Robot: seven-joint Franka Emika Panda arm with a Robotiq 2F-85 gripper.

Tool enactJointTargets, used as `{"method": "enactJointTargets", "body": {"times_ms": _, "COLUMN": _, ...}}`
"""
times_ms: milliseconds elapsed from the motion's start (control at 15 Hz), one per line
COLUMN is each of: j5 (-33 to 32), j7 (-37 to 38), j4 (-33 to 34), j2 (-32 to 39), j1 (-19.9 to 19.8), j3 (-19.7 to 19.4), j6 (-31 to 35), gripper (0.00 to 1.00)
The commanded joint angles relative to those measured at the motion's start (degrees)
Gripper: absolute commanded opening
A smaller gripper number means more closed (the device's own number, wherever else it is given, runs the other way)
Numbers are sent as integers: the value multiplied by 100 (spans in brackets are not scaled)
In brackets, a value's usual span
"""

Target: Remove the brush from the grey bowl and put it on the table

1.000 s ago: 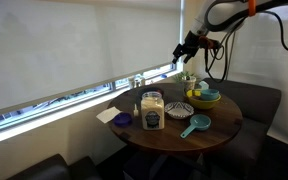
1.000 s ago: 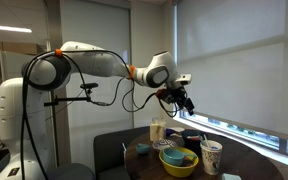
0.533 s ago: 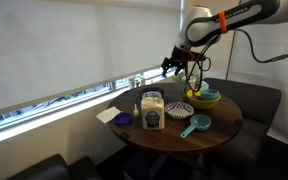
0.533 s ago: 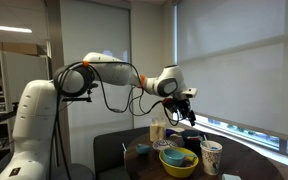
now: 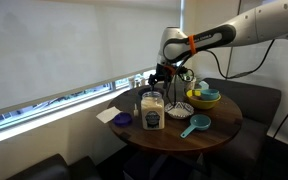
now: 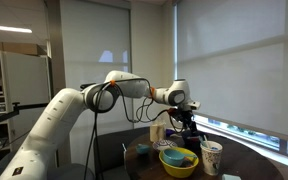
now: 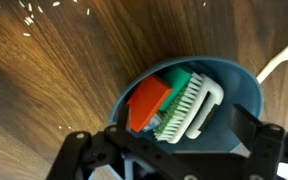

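In the wrist view a blue-grey bowl point(image 7: 239, 90) sits on the dark brown wooden table point(image 7: 64, 70). In it lie a brush point(image 7: 189, 105) with a white handle and green bristles, and an orange block point(image 7: 149, 100). My gripper point(image 7: 169, 135) is open, with its two dark fingers either side of the bowl and just above it. In both exterior views the gripper point(image 5: 162, 72) point(image 6: 185, 116) hangs low over the far part of the round table point(image 5: 219, 130). The bowl itself is hard to make out there.
On the table stand an open jar point(image 5: 152, 110), a patterned bowl point(image 5: 180, 110), a yellow bowl point(image 5: 206, 96), a teal pan point(image 5: 194, 125) and a purple item point(image 5: 122, 119). A paper cup point(image 6: 211, 156) stands near the edge. Dark seats surround the table; the window is close behind.
The arm has swung away from the window corner and come down toward the table, and now sits over the bowl with the brush. The gripper stays open and empty.
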Motion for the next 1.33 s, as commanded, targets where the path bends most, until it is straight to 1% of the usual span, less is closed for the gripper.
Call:
{"method": "enactJointTargets", "body": {"times_ms": 0, "j5": 73, "j7": 6, "j4": 1043, "j2": 638, "j1": -62, "j3": -15, "j6": -459, "gripper": 100}}
{"method": "enactJointTargets", "body": {"times_ms": 333, "j5": 182, "j7": 62, "j4": 1661, "j2": 1038, "j1": -154, "j3": -3, "j6": -499, "gripper": 100}}
{"method": "enactJointTargets", "body": {"times_ms": 533, "j5": 149, "j7": 168, "j4": 1934, "j2": 1235, "j1": -137, "j3": -57, "j6": -563, "gripper": 100}}
{"method": "enactJointTargets", "body": {"times_ms": 600, "j5": 179, "j7": 133, "j4": 1954, "j2": 1221, "j1": -162, "j3": -35, "j6": -591, "gripper": 100}}
{"method": "enactJointTargets", "body": {"times_ms": 667, "j5": 85, "j7": 33, "j4": 1537, "j2": 1017, "j1": -154, "j3": -25, "j6": -367, "gripper": 100}}
{"method": "enactJointTargets", "body": {"times_ms": 867, "j5": 85, "j7": 36, "j4": 1676, "j2": 1094, "j1": -165, "j3": -25, "j6": -421, "gripper": 100}}
{"method": "enactJointTargets", "body": {"times_ms": 933, "j5": 168, "j7": 148, "j4": 1728, "j2": 1179, "j1": -180, "j3": -1, "j6": -400, "gripper": 100}}
{"method": "enactJointTargets", "body": {"times_ms": 1067, "j5": 331, "j7": 102, "j4": 1695, "j2": 1245, "j1": -225, "j3": 105, "j6": -338, "gripper": 100}}
{"method": "enactJointTargets", "body": {"times_ms": 1267, "j5": 459, "j7": 77, "j4": 1677, "j2": 1318, "j1": -246, "j3": 138, "j6": -296, "gripper": 100}}
